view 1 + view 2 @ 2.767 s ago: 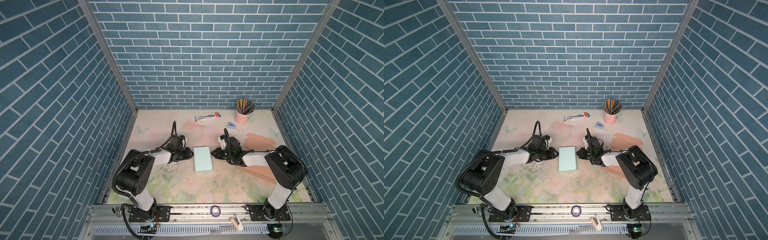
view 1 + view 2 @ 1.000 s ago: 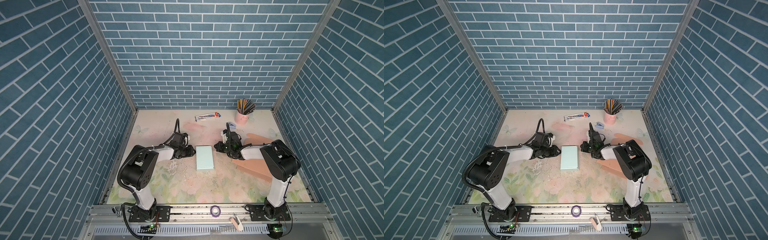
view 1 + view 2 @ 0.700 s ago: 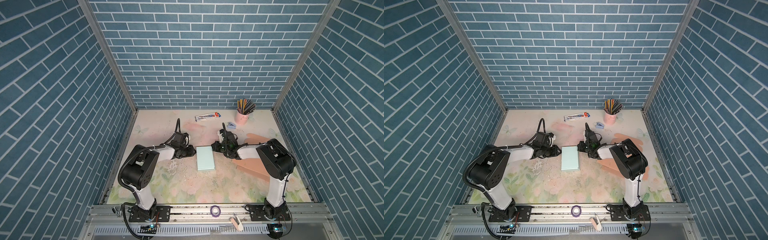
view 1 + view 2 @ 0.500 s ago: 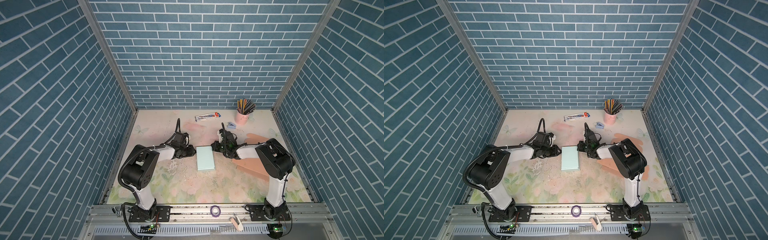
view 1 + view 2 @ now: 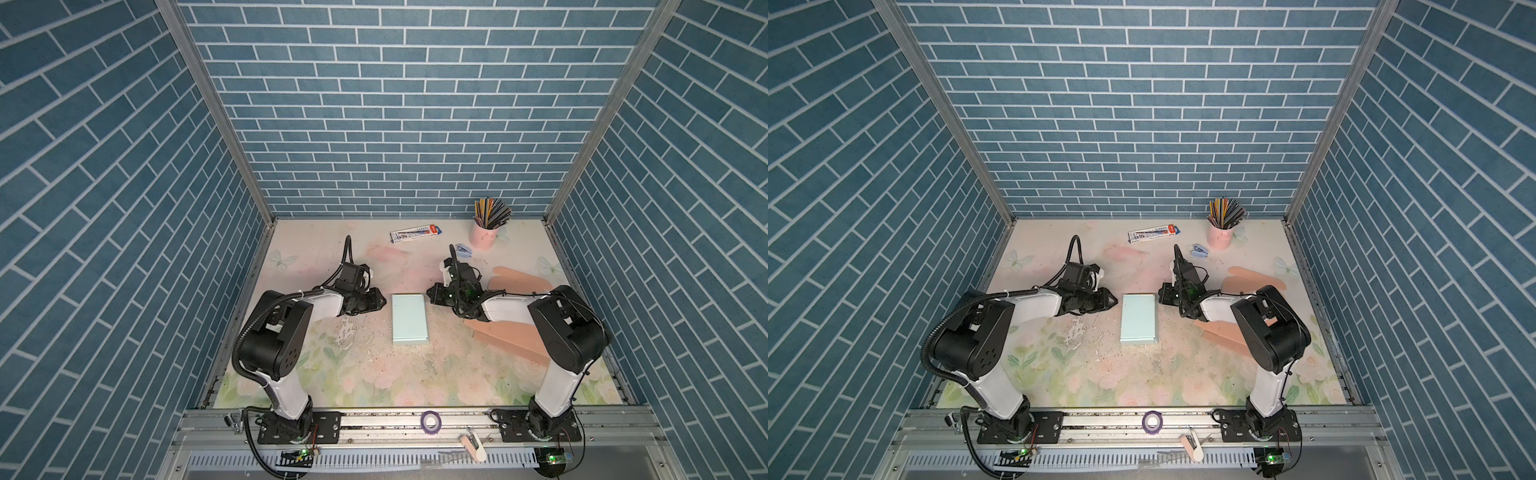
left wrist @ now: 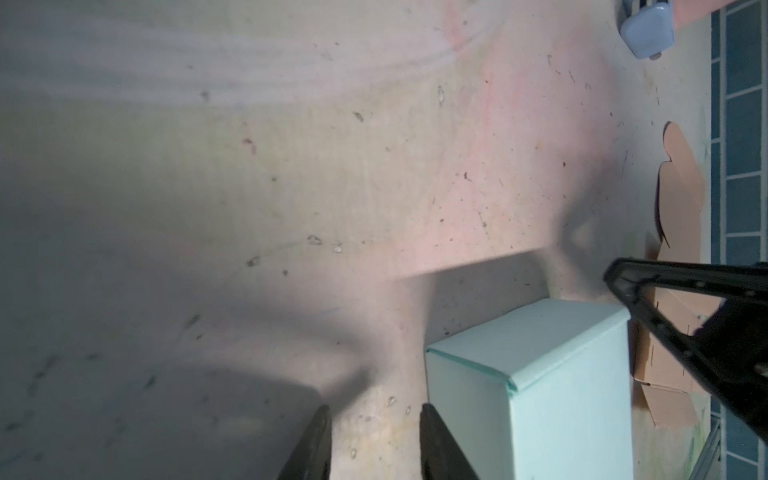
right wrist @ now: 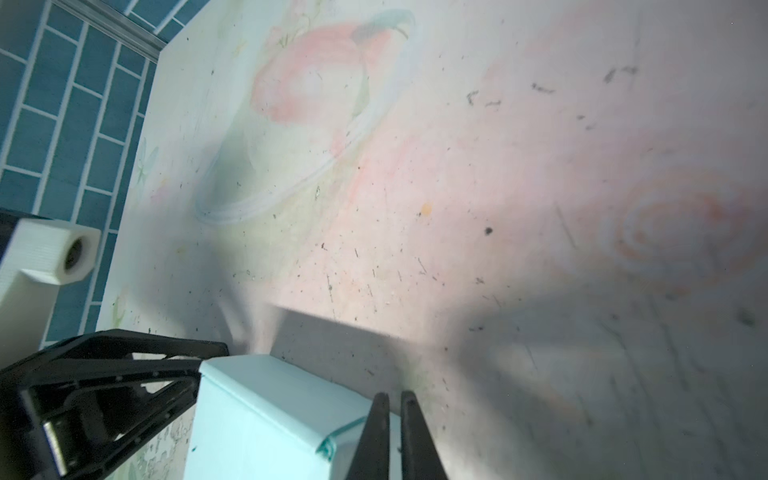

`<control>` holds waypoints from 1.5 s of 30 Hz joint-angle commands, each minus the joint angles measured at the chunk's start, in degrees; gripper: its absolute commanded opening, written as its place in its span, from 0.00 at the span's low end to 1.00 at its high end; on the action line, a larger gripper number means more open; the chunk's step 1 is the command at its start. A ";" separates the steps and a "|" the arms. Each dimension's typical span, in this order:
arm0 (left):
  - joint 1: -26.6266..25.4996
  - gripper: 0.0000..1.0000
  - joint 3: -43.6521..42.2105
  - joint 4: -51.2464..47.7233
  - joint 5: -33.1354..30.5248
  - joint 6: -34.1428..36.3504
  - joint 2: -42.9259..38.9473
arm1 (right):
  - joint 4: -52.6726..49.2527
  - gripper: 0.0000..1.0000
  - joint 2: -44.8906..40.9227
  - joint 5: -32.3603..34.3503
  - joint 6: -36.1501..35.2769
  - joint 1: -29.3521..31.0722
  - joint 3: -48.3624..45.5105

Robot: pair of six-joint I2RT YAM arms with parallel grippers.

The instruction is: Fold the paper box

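Note:
The paper box is a pale teal carton, closed and lying flat mid-table in both top views. My left gripper lies low just off the box's far left corner. In the left wrist view its jaws stand open over bare table, with the box beside them. My right gripper sits at the far right corner. Its fingers are shut with nothing between them, close against the side of the box.
Peach flat cardboard blanks lie under and behind the right arm. A pink cup of pencils, a small blue stapler and a long white packet stand near the back wall. A purple tape roll sits on the front rail.
The left jaws have opened slightly. The right gripper has moved back to the box's far right corner. The box has shifted slightly to the right.

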 commanded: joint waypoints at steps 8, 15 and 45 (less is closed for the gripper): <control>-0.52 0.38 -7.43 -4.14 -1.45 0.74 -8.02 | -7.54 0.10 -11.46 1.11 -2.34 -0.23 -6.65; -5.90 0.37 -13.84 -7.97 -4.85 -1.47 -16.25 | -14.92 0.10 -20.88 2.51 -0.87 4.01 -13.52; -19.45 0.33 -13.59 -3.38 -8.81 -9.69 -14.00 | -11.06 0.08 -14.27 4.96 3.55 16.49 -13.74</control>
